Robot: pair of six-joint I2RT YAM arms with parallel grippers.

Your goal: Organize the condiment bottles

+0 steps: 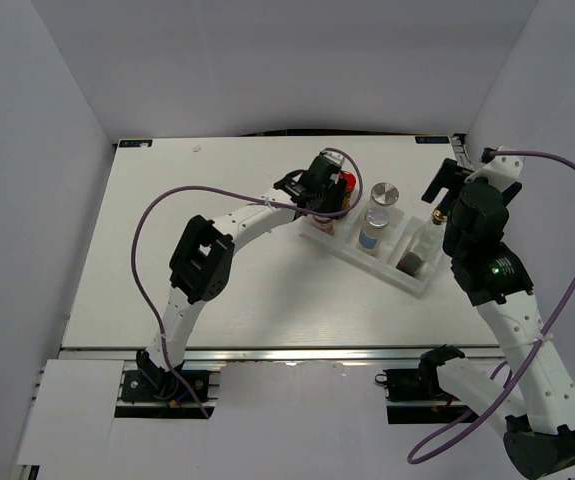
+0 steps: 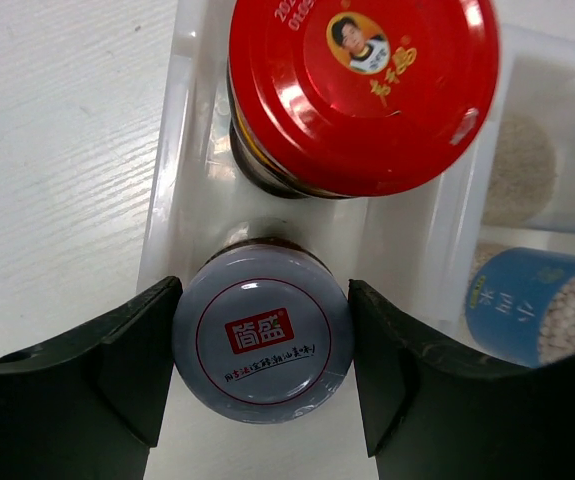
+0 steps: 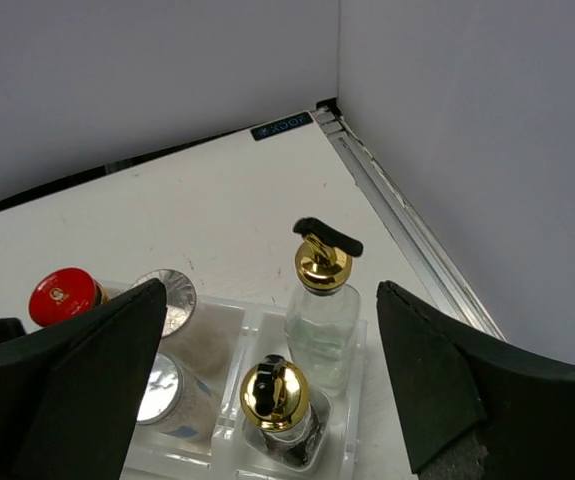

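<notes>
Left gripper [image 2: 264, 295] sits over the left end compartment of the white tray [image 1: 419, 284]. Its fingers [image 2: 132, 375] press both sides of the small pale-lidded jar [image 2: 264, 350]. That jar stands in the compartment, just beside the red-lidded jar [image 2: 362, 90]. Silver-lidded jars [image 1: 384, 193] are in the tray's middle compartment, gold-topped bottles [image 3: 322, 265] in its right one. Right gripper [image 3: 269, 290] hangs above the tray's right end, fingers wide apart, holding nothing.
</notes>
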